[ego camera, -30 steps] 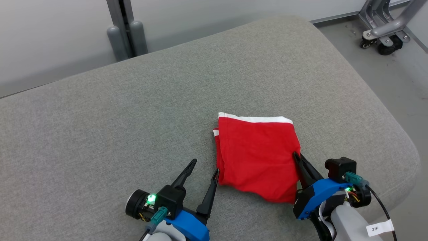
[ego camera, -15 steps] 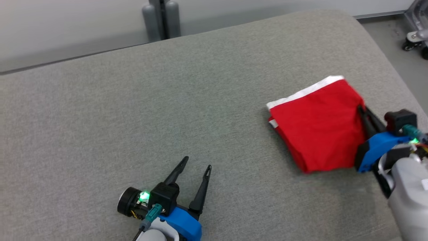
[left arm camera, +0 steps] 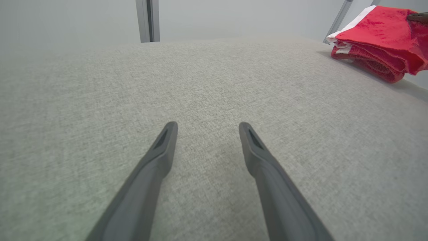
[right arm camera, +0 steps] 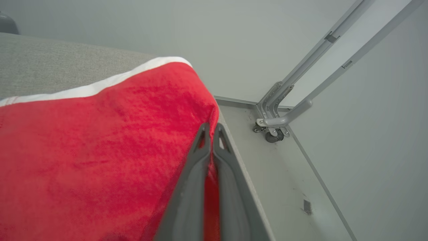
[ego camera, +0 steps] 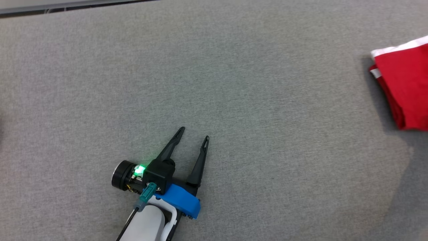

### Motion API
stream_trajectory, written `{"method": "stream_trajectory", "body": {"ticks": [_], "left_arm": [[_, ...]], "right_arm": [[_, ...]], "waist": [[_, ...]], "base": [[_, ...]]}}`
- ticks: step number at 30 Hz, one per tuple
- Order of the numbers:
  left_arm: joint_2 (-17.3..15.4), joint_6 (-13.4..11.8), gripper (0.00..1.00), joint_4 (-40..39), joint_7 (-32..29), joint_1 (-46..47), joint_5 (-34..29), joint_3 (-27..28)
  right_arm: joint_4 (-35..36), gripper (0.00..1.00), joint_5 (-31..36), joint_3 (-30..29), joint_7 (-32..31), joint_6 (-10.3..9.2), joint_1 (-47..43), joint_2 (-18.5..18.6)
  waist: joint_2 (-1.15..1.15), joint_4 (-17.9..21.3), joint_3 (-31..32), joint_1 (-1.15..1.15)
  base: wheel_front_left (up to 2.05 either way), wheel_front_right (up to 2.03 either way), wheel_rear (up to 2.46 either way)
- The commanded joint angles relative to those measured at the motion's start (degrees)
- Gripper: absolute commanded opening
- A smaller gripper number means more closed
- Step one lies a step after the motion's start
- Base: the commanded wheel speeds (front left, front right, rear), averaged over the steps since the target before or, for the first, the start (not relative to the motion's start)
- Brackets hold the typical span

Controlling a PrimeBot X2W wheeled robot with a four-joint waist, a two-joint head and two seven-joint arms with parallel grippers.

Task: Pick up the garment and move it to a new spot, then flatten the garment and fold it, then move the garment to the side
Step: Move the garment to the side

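Garment (ego camera: 404,87): red with a white band, folded, at the right edge of the head view, on the grey padded surface (ego camera: 234,83).
Left end effector (ego camera: 194,133): open, empty, lower centre-left, over bare fabric.
Right end effector (right arm camera: 211,127): closed, pinching the red cloth's edge.

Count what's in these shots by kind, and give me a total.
Red garment: 1
Grippers: 2 (left gripper open, right gripper shut on the garment)
Grey padded surface: 1
Wheeled metal frame: 1
Total: 5
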State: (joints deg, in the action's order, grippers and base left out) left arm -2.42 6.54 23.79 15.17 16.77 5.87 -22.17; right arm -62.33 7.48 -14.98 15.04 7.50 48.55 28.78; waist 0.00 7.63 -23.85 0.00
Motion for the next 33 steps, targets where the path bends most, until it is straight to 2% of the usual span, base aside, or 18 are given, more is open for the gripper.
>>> {"method": "stream_trajectory", "body": {"ticks": [1, 2, 3, 4, 8, 13, 19, 24, 33], "left_arm": [[-0.91, -0.25, 1.0, 0.72, -0.03, 0.87, -0.36, 0.81], [-0.94, -0.33, 1.0, 0.67, -0.09, 1.04, -0.39, 1.02], [-1.02, -0.42, 1.0, 0.62, -0.09, 1.13, -0.42, 1.18], [-1.03, -0.46, 1.0, 0.66, -0.09, 1.19, -0.44, 1.3], [-1.17, -1.05, 1.0, 0.86, -0.1, 1.32, 0.18, 2.26], [-0.98, -2.32, 1.0, 0.49, -0.09, 1.38, 1.21, 3.68], [-0.5, -4.5, 1.0, -0.25, -0.01, 0.19, 2.43, 6.89], [-0.5, -6.59, 1.0, -0.58, -0.01, -1.62, 3.25, 11.61], [-0.48, -6.84, 1.0, 0.11, -0.01, -5.53, 3.63, 16.49]], "right_arm": [[-0.05, 0.0, 0.37, -0.35, 0.19, -0.02, 0.97, 0.31], [0.52, 0.0, 0.59, -2.62, 0.19, -0.02, 1.34, 0.58], [1.62, 0.08, 0.76, -4.97, 0.2, -0.02, 1.52, 0.44], [2.37, 1.0, 1.75, -5.97, 0.19, -0.02, 1.19, -0.31], [6.87, 1.0, 3.16, -9.09, 0.19, -0.02, 0.46, -2.94], [14.07, 1.0, 1.78, -7.92, 0.19, -0.02, -1.2, -8.97], [22.37, 1.0, -2.59, -1.52, 0.18, -0.02, -6.48, -16.28], [27.34, 1.0, -8.76, 5.1, 0.19, -0.02, -14.6, -21.59], [29.94, 1.0, -12.43, 12.11, 0.19, -0.02, -25.51, -25.46]], "waist": [[0.0, -0.98, -0.99, 0.0], [0.0, -1.09, -1.16, 0.0], [0.0, -1.19, -1.32, 0.0], [0.0, -1.29, -1.42, 0.0], [0.0, -1.31, -1.44, 0.0], [0.0, -1.58, -0.2, 0.0], [0.0, -3.11, 2.38, 0.0], [0.0, -5.33, 5.28, 0.0], [0.0, -7.29, 10.08, 0.0]], "base": [[0.0, 0.0, 0.0], [0.0, 0.0, 0.0], [0.0, 0.0, 0.0], [0.0, 0.0, 0.0], [0.0, 0.0, 0.0], [0.0, 0.0, 0.0], [0.0, 0.0, 0.0], [0.0, 0.0, 0.0], [0.0, 0.0, 0.0]]}}
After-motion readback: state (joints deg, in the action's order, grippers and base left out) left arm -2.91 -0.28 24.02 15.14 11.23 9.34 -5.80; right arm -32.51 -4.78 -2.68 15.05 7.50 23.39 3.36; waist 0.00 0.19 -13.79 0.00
